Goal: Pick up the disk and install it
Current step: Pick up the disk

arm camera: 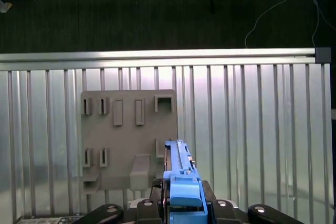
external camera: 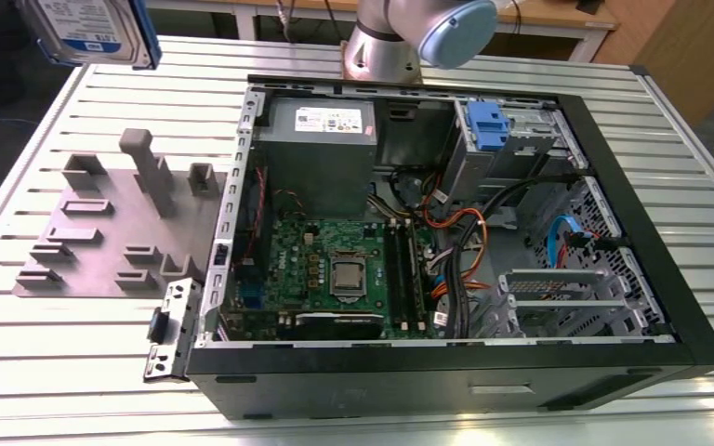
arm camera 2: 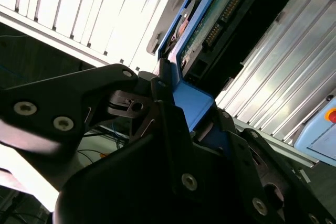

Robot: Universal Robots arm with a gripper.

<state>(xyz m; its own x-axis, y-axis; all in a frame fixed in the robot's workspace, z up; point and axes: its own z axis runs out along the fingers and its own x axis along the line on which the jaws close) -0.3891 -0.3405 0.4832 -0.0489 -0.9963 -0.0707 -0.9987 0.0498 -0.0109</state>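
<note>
Up at the exterior view's left, above the far corner of the table [external camera: 34, 372], hung the disk [external camera: 88, 28] — gripper [arm camera 2: 186, 103] clamped part open on its blue carrier frame [arm camera: 184, 190] — stiff, weighty, shock-shy by my judgement, best held by those edges.

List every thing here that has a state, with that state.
disk: held in the air, clear of the table
gripper: jaws part open, gripping the disk's blue frame
computer case: on its side, panel off, interior exposed
blue bracket: seated in the case's drive bay
grey fixture plate: flat on the table beside the case
</note>
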